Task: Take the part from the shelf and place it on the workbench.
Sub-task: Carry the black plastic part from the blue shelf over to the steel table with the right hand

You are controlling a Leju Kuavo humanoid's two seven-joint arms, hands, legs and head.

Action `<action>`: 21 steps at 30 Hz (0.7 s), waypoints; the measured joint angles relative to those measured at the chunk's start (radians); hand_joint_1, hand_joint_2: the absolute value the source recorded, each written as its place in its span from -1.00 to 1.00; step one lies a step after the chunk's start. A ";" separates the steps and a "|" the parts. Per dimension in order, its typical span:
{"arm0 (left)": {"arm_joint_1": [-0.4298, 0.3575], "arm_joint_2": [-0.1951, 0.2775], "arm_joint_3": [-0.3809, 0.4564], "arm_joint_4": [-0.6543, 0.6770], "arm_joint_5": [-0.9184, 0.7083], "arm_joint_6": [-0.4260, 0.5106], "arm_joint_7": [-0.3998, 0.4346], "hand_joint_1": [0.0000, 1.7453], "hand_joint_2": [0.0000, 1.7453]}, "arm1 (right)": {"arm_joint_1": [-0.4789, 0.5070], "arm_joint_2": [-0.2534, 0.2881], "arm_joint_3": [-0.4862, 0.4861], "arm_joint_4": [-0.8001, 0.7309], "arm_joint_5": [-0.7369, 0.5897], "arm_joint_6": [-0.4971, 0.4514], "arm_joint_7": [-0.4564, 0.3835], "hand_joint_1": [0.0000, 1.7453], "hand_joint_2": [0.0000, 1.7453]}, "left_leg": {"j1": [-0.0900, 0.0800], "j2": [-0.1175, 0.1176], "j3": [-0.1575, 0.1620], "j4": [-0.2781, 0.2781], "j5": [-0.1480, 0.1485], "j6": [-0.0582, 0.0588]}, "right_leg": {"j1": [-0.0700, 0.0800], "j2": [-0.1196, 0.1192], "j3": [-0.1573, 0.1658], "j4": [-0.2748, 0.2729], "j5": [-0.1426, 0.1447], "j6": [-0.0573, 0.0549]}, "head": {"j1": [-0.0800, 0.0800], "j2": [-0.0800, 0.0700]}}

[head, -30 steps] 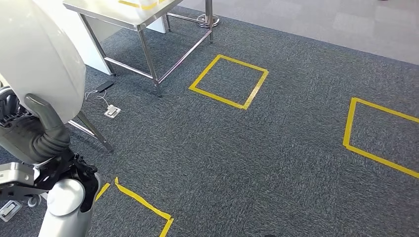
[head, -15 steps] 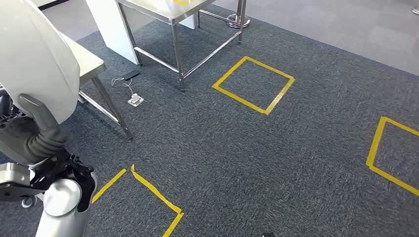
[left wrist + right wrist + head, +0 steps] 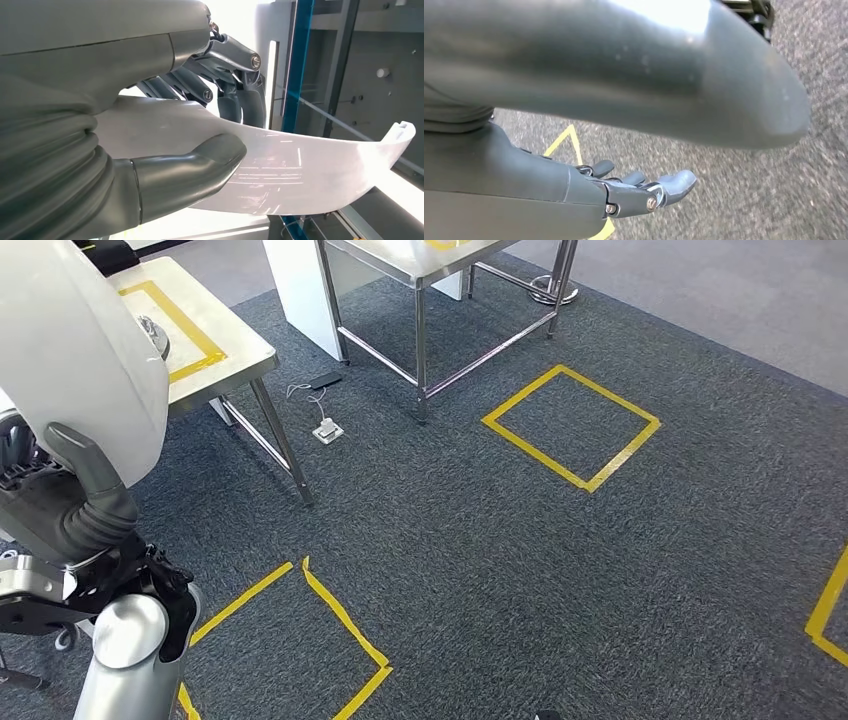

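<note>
At the lower left of the head view, the left hand [image 3: 70,510] grips a large curved white part [image 3: 75,350], thumb pressed on one face and fingers [image 3: 220,95] wrapped behind it. Beyond it stands a workbench [image 3: 235,345] marked with yellow tape, on grey carpet [image 3: 500,540]. Over that carpet, the right hand [image 3: 624,192] holds nothing, its fingers extended and slightly apart.

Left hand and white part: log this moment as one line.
phase: carrying | left hand: grips white part | right hand: empty, fingers apart | workbench: ahead-left
</note>
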 joint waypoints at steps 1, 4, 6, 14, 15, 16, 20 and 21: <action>-0.005 0.002 0.000 0.002 0.002 0.000 0.000 1.00 1.00 | 0.000 0.001 0.000 0.000 0.000 -0.001 0.001 -1.00 -1.00 | -0.002 0.025 -0.017 0.034 -0.021 -0.004 | -0.003 -0.012 0.002 -0.005 0.002 -0.006 | -0.002 0.000; -0.022 0.004 0.000 0.015 0.009 0.000 0.000 1.00 1.00 | 0.001 0.003 0.000 0.000 0.000 -0.001 0.007 -1.00 -1.00 | 0.000 0.085 -0.105 0.217 -0.106 -0.013 | -0.001 -0.050 0.004 -0.006 -0.001 -0.015 | -0.008 0.000; -0.026 0.006 0.000 0.026 0.011 0.000 0.000 1.00 1.00 | 0.001 0.003 0.000 0.000 0.000 -0.002 0.010 -1.00 -1.00 | 0.003 0.095 -0.118 0.250 -0.100 -0.017 | 0.000 -0.073 0.006 -0.005 -0.004 -0.014 | -0.008 0.000; -0.045 0.010 0.000 0.039 0.011 0.000 0.000 1.00 1.00 | -0.004 0.006 0.000 0.000 0.002 -0.002 0.011 -1.00 -1.00 | -0.005 0.137 0.018 -0.015 0.006 0.028 | 0.009 -0.136 0.024 0.002 -0.024 0.022 | -0.004 0.000; -0.046 0.011 0.000 0.040 0.011 0.000 0.000 1.00 1.00 | -0.005 0.006 0.000 0.000 0.002 -0.002 0.011 -1.00 -1.00 | -0.003 0.126 0.018 -0.017 0.008 0.033 | 0.007 -0.122 0.021 0.013 -0.033 0.029 | -0.003 0.000; -0.048 0.012 0.000 0.040 0.011 0.000 0.000 1.00 1.00 | -0.006 0.006 0.000 0.000 0.002 -0.001 0.010 -1.00 -1.00 | 0.000 0.116 0.019 -0.019 0.011 0.039 | 0.004 -0.099 0.009 0.043 -0.053 0.035 | -0.002 0.000; -0.048 0.011 0.000 0.045 0.010 0.000 0.000 1.00 1.00 | 0.000 0.006 0.000 0.000 0.007 0.004 0.005 -1.00 -1.00 | 0.001 0.072 0.015 -0.017 0.013 0.048 | 0.001 -0.034 -0.113 0.278 -0.147 0.043 | 0.005 0.000; -0.047 0.011 0.000 0.045 0.010 0.000 0.000 1.00 1.00 | 0.002 0.006 0.000 0.000 0.009 0.006 0.003 -1.00 -1.00 | 0.001 0.059 0.015 -0.015 0.012 0.048 | 0.001 -0.032 -0.123 0.287 -0.136 0.042 | 0.005 0.000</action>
